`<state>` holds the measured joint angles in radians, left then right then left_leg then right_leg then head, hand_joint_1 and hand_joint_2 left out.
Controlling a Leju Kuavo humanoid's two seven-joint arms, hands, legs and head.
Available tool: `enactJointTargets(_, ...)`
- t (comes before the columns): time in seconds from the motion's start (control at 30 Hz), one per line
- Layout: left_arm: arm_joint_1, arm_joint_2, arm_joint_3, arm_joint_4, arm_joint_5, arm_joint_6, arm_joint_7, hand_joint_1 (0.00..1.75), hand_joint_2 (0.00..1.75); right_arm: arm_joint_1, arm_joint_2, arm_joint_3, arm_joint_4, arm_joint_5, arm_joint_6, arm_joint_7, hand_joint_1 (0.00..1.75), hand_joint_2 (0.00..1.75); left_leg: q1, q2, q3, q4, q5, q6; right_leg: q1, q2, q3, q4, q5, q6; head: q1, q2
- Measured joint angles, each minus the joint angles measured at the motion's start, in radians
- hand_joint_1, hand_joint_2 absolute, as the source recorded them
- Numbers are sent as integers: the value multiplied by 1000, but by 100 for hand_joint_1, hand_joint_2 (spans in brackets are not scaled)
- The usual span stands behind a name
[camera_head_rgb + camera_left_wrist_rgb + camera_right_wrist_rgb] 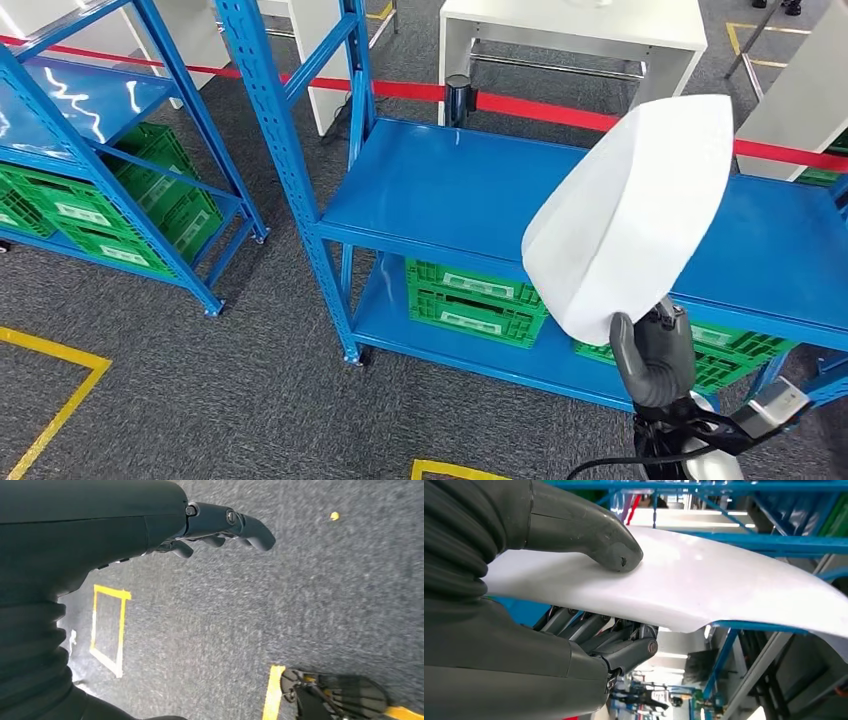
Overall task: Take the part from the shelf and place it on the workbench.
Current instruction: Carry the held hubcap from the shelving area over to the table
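- Part (630, 210): one large white curved panel, smooth and glossy, held up in the air in front of the blue shelf (450, 190). It is clear of the shelf board, its broad end uppermost and its narrow lower end down at the right hand.
- Right hand (655, 350): grey, raised at the lower right of the head view, gripping the lower edge of the part. In the right wrist view the thick thumb (599, 540) presses flat on one face of the panel, and the darker fingers (624, 645) curl against the opposite face, so the edge sits pinched between them.
- Left hand (220, 527): hangs over the carpet, holding nothing; the fingers are slightly curled and apart.
- Blue shelf: metal frame, top board bare, directly behind the held part.
- Green crates (475, 300): stacked on the lower board of that shelf, white labels on the fronts.
- Second blue shelf (90, 150): stands to the left, well apart, also with green crates on its lower levels.
- White surface (570, 30): a table behind the shelf, beyond a red barrier tape (420, 92).
- Floor (200, 400): dark grey carpet with yellow tape markings.
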<state>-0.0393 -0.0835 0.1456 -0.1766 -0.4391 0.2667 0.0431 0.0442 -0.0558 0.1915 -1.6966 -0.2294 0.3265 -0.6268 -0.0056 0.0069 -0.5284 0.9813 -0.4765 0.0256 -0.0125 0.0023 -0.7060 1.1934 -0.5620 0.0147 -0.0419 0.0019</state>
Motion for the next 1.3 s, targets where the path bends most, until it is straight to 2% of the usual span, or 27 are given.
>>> enactJointTargets(0.03, 0, 1, 4, 0, 4, 0, 0, 0, 175, 9, 6, -9, 0, 6, 17, 7, 175, 175, 0, 1, -14, 2, 10, 0, -1, 0, -11, 59, -31, 4, 1, 0)
enactJointTargets(0.07, -1, 2, 8, 0, 6, 0, 0, 0, 175, 20, 12, -17, 0, 18, 26, 12, 175, 175, 0, 3, -30, 6, 20, -2, -2, 0, -9, 96, -38, 7, 1, 0)
enactJointTargets(0.1, -1, 2, 10, 0, 8, 0, 0, 0, 175, 31, 18, -24, 0, 34, 31, 13, 175, 175, 1, 3, -46, 11, 28, -4, -3, 0, 9, 101, -24, 9, 1, 0)
enactJointTargets(0.17, -1, 3, 13, 0, 8, 0, 3, 0, 175, 52, 27, -35, 0, 59, 36, 2, 175, 175, 4, 4, -78, 29, 40, -12, -5, -1, 98, 4, 19, 10, 2, 0)
enactJointTargets(0.23, -2, 4, 14, -1, 4, 0, 7, 0, 175, 69, 35, -43, 0, 68, 42, -11, 175, 175, 3, 3, -99, 48, 48, -22, -2, -1, 184, -119, 20, 2, 2, 0)
enactJointTargets(0.27, -2, 5, 15, -1, 2, 0, 7, 0, 175, 77, 39, -46, 1, 68, 45, -15, 175, 175, 2, 3, -104, 54, 52, -27, 0, -1, 203, -151, 10, -6, 2, 0)
enactJointTargets(0.37, -3, 5, 17, -1, -4, 0, 5, 0, 175, 91, 52, -51, 9, 73, 55, -20, 175, 175, 4, 1, -111, 55, 64, -48, 1, 0, 191, -163, 20, -32, 3, 0)
enactJointTargets(0.4, -3, 5, 17, -1, -8, 0, 4, 0, 175, 92, 58, -51, 11, 77, 58, -21, 175, 175, 5, 0, -119, 65, 49, -55, 0, 0, 182, -166, 31, -40, 3, 0)
enactJointTargets(0.47, -3, 3, 17, -1, -18, -3, 1, 0, 175, 96, 71, -51, 16, 87, 63, -23, 175, 175, 9, -3, -145, 140, -35, -66, -3, -2, 158, -168, 55, -51, 0, 0)
enactJointTargets(0.53, -5, -1, 17, -2, -24, -5, -3, 0, 175, 100, 82, -48, 24, 94, 70, -23, 175, 175, 12, -4, -172, 263, -122, -75, -3, -2, 129, -167, 78, -52, -3, 0)
enactJointTargets(0.57, -7, -3, 17, -2, -25, -6, -4, 0, 175, 101, 87, -47, 29, 95, 74, -23, 175, 175, 13, -4, -173, 307, -133, -77, -3, -3, 115, -165, 89, -51, -3, 0)
enactJointTargets(0.6, -8, -4, 17, -2, -23, -6, -7, 0, 175, 101, 91, -45, 37, 96, 78, -23, 175, 175, 14, -4, -159, 322, -124, -77, -3, -4, 101, -163, 99, -48, -3, 0)
enactJointTargets(0.63, -10, -6, 17, -3, -21, -6, -11, 0, 175, 99, 94, -44, 45, 98, 80, -25, 175, 175, 15, -4, -127, 299, -99, -77, -4, -5, 87, -160, 109, -46, -3, 0)
enactJointTargets(0.7, -16, -7, 17, -4, -19, -6, -18, 0, 175, 95, 100, -43, 57, 108, 81, -32, 175, 175, 16, -5, -25, 167, -67, -74, -4, -5, 63, -156, 129, -37, -3, 0)
enactJointTargets(0.77, -20, -9, 17, -4, -20, -6, -19, 0, 175, 91, 103, -42, 62, 115, 81, -43, 175, 175, 10, -9, 49, 53, -74, -63, -4, -6, 54, -157, 147, -25, -3, 0)
enactJointTargets(0.8, -20, -10, 17, -4, -21, -5, -17, 0, 175, 89, 104, -42, 64, 115, 81, -47, 175, 175, 7, -11, 59, 28, -81, -56, -4, -6, 54, -160, 157, -18, -3, 0)
enactJointTargets(0.87, -18, -11, 17, -4, -19, -3, -14, 0, 175, 88, 105, -42, 68, 114, 83, -50, 175, 175, 5, -10, 47, 22, -66, -37, -6, -5, 54, -167, 171, -3, -5, 0)
enactJointTargets(0.9, -17, -11, 18, -4, -18, -2, -12, 0, 175, 88, 105, -42, 71, 118, 82, -52, 175, 175, 6, -7, 39, 21, -56, -27, -7, -4, 49, -161, 159, 3, -4, 0)
enactJointTargets(0.93, -16, -11, 18, -3, -17, -1, -11, 0, 175, 88, 105, -42, 75, 126, 79, -54, 175, 175, 7, -5, 27, 18, -43, -18, -7, -2, 39, -139, 129, 8, -3, 0)
enactJointTargets(1.03, -13, -10, 22, -3, -12, -1, 3, 0, 175, 91, 105, -39, 81, 164, 78, -65, 175, 175, 3, 0, -17, 20, -5, -2, -7, -1, -6, 33, -22, 15, 2, 0)
enactJointTargets(1.07, -12, -10, 22, -2, -12, -1, 10, 0, 175, 94, 105, -37, 81, 173, 81, -68, 175, 175, 1, 0, -34, 22, 9, -1, -6, -1, -11, 89, -42, 15, 2, 0)
enactJointTargets(1.1, -11, -10, 23, -2, -12, -2, 18, 0, 175, 96, 105, -34, 81, 179, 84, -69, 175, 175, -2, 1, -51, 25, 21, -1, -4, -1, -3, 118, -37, 13, 2, 0)
enactJointTargets(1.13, -9, -11, 24, -2, -12, -3, 25, 0, 175, 99, 104, -32, 81, 181, 88, -70, 175, 175, -4, 1, -69, 30, 32, -2, -1, -1, 24, 111, -12, 10, 2, 0)
enactJointTargets(1.17, -8, -11, 25, -1, -12, -3, 29, 0, 175, 100, 104, -31, 81, 180, 91, -70, 175, 175, -5, 1, -86, 35, 41, -3, 3, -1, 68, 68, 15, 4, 2, 0)
enactJointTargets(1.2, -8, -13, 26, -1, -12, -3, 31, 0, 175, 100, 104, -30, 80, 179, 94, -71, 175, 175, -5, 2, -100, 42, 50, -5, 8, -2, 124, -3, 23, -6, 2, 0)
enactJointTargets(1.27, -8, -15, 27, -2, -11, -2, 25, 0, 175, 100, 104, -28, 79, 179, 94, -72, 175, 175, -6, 1, -117, 50, 67, -12, 17, -3, 216, -139, 9, -22, 2, 0)
enactJointTargets(1.3, -9, -16, 28, -2, -13, -2, 19, 0, 175, 100, 104, -27, 78, 182, 92, -73, 175, 175, -5, 2, -119, 49, 75, -18, 21, -3, 234, -175, -4, -29, 3, 0)
